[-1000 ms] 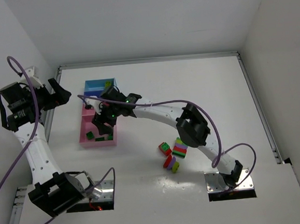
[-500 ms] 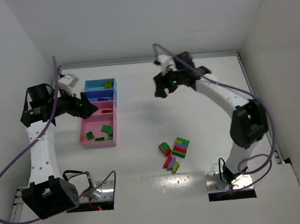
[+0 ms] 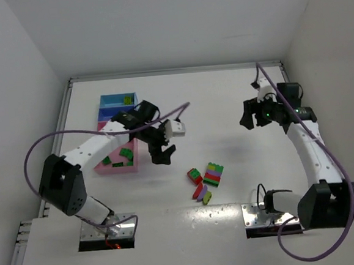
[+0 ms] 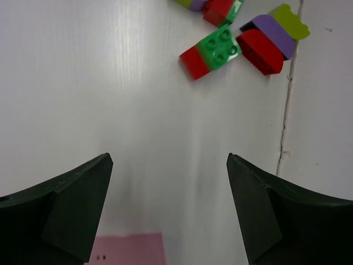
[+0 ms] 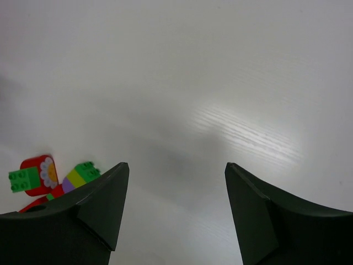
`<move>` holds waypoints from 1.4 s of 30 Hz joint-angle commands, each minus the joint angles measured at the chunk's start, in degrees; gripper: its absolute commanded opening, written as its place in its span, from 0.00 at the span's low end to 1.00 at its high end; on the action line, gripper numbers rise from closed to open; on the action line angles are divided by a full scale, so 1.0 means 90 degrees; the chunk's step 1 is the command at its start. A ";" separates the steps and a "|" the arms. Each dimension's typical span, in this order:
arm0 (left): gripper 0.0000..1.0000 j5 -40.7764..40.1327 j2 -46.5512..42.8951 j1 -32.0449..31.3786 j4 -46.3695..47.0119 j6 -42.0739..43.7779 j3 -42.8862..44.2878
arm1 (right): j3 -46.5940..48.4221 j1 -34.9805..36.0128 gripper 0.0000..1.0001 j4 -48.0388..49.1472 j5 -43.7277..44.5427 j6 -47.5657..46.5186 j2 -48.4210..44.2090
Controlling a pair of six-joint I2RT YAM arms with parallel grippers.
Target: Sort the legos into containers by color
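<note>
Just off the pink tray's (image 3: pixel 115 168) right edge we noted the left gripper (image 3: pixel 161 153) spread wide, empty — open tabletop (image 3: pixel 224 104) between it and the legos (image 3: pixel 206 179); the right gripper (image 3: pixel 248 118) was likewise wide, empty.

Bright, even light fell from above on the white table (image 3: pixel 224 104), and the legos (image 3: pixel 212 176) were sharp in every view. In the top view mottled glare lay just on the near side of the legos and a soft grey shadow beyond them to the right. In the wrist views pale sheen streaked the surface beside them.
</note>
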 commanded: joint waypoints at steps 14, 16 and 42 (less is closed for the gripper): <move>0.76 -0.0725 0.1577 -0.2153 0.0306 0.2338 0.1304 | -0.0283 -0.1818 0.71 -0.0360 -0.1543 -0.0090 -0.0579; 0.75 -0.0783 0.1577 -0.2309 0.0306 0.2553 0.1147 | -0.0283 -0.1897 0.71 -0.0360 -0.1747 -0.0090 -0.0500; 0.65 -0.0900 0.1489 -0.2885 0.0305 0.3501 0.0492 | -0.0282 -0.2356 0.71 -0.0302 -0.2373 0.0027 -0.0129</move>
